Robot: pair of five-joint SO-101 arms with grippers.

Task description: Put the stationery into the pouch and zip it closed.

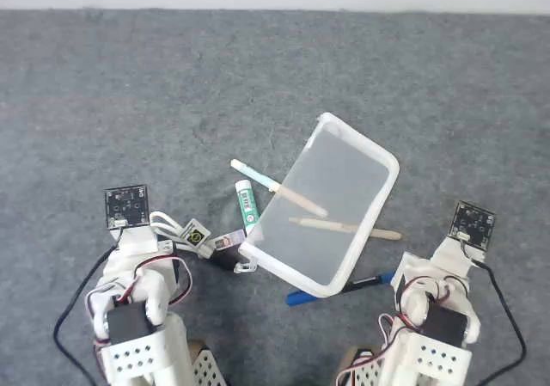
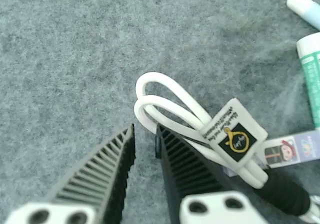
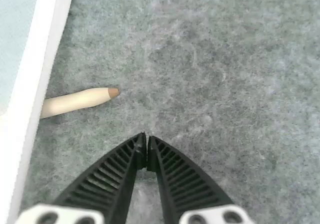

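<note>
Find pouch (image 1: 339, 175) lying tilted near middle of surface (image 1: 129, 102), somewhat toward near edge. See two pencils crossing it: capped pencil (image 1: 275, 186) on the side toward left edge, plain pencil (image 1: 344, 227) poking past the rim toward right edge. Cannot tell whether in, on or under. Note green tube (image 1: 247, 205) just beside the pouch and blue pen (image 1: 326, 293) at its near corner, both outside it. Record left claw (image 2: 145, 134) slightly parted, grasping nothing, just beside white cord (image 2: 152, 76) carrying a tag (image 2: 234, 134). Record right claw (image 3: 146, 136) clenched on nothing over bare surface, near plain pencil's tip. Judge task at an early stage: tube and pen left to load, pencils doubtful, zipping not yet done.
</note>
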